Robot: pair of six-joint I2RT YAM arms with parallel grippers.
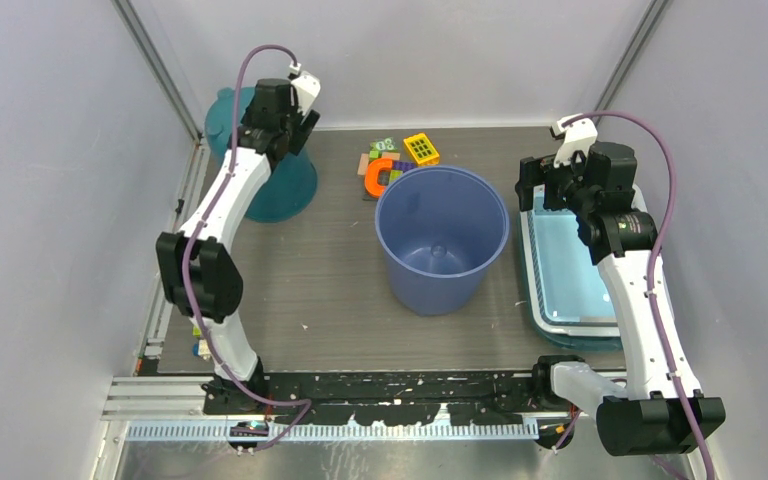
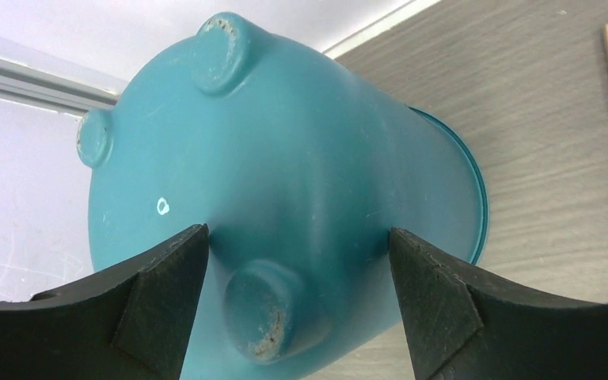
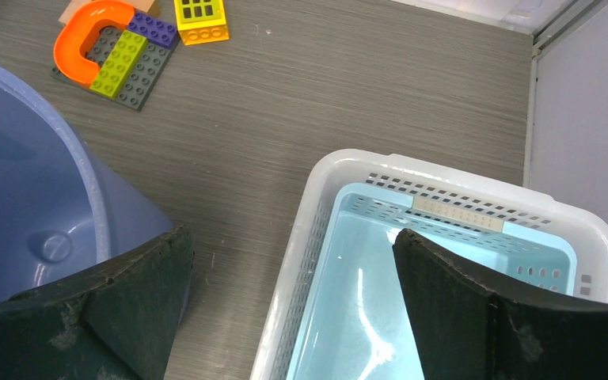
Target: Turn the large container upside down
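A teal container [image 1: 270, 185] stands upside down at the back left of the table, its base with round feet facing up. In the left wrist view it [image 2: 301, 158] fills the frame. My left gripper [image 1: 302, 128] is closed on it near its base, with the fingers [image 2: 166, 277] on either side. A larger blue-violet bucket [image 1: 442, 240] stands upright and empty at the table's middle. It also shows in the right wrist view [image 3: 24, 198]. My right gripper [image 1: 543, 192] is open and empty, between the bucket and the basket's left rim.
A white basket with a light blue liner [image 1: 570, 270] lies at the right, also in the right wrist view [image 3: 443, 261]. Toy bricks [image 1: 395, 160], among them an orange arch [image 3: 87, 32] and a yellow block [image 3: 199, 17], lie behind the bucket. Walls enclose the back and sides.
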